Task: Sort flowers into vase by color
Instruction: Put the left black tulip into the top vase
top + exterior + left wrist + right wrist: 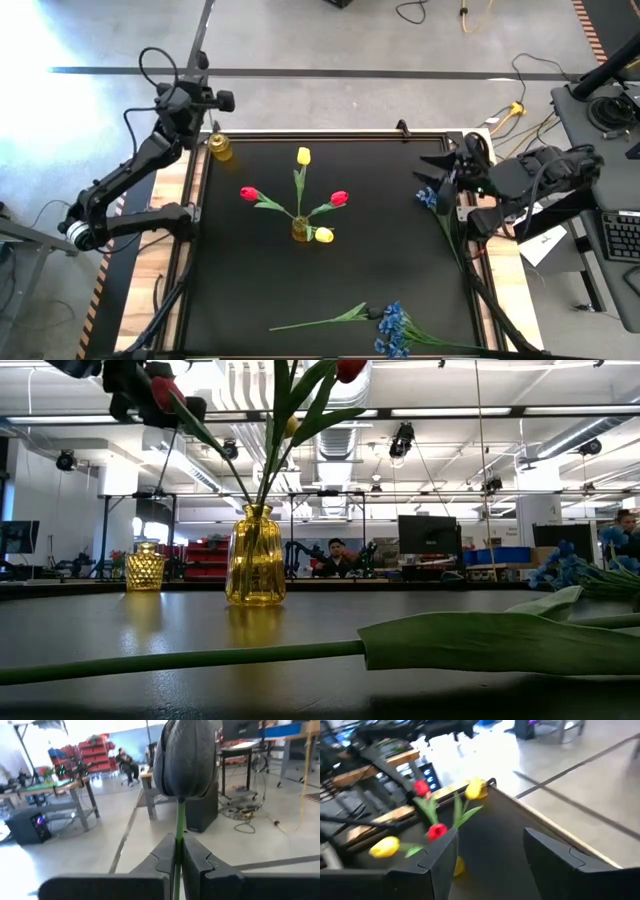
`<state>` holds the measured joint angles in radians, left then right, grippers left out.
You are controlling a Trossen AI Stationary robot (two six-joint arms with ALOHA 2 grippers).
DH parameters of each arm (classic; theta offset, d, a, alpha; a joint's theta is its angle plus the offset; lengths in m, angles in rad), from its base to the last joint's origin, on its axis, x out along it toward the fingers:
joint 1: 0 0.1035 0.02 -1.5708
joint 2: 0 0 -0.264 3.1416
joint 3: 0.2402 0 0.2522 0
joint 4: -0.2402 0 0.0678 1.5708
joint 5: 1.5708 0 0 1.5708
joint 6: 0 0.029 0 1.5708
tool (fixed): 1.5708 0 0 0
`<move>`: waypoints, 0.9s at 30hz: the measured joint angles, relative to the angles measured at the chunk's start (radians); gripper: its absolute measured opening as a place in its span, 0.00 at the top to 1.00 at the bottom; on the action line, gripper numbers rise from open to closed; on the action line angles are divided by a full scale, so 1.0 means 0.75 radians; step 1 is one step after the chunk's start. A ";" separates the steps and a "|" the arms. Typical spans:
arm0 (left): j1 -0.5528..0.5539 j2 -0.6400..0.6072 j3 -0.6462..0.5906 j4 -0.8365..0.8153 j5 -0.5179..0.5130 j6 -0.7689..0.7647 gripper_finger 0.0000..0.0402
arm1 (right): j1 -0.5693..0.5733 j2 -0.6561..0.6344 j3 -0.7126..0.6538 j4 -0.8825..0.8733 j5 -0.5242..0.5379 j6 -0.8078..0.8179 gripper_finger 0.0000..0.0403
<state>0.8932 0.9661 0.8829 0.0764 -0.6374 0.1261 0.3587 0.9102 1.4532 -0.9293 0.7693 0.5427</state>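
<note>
Beyond the table's far-left corner, left gripper point(177, 862) clenched on a thin green tulip stem point(179, 827); right gripper point(490, 855) released

No text, label, brand, number or sign can be read in any of the views. The monitors in the room behind the worktop in the low view show nothing legible, and the red shelving in the upper left of the left wrist view carries no lettering that can be made out.
</note>
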 joint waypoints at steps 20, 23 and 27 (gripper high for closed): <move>0.001 0.201 -0.028 0.026 -0.116 -0.136 1.00 | -0.170 0.003 0.014 0.032 0.036 -0.131 0.47; 0.001 0.226 -0.014 -0.101 -0.148 -0.306 1.00 | -0.170 0.003 0.014 0.031 0.036 -0.131 0.47; 0.003 0.234 0.008 -0.226 -0.164 -0.388 0.97 | -0.169 0.002 0.014 0.030 0.036 -0.124 0.47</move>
<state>0.8951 1.1416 0.8891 -0.0927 -0.7603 -0.1649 0.2317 0.9120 1.4635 -0.9065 0.7959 0.4497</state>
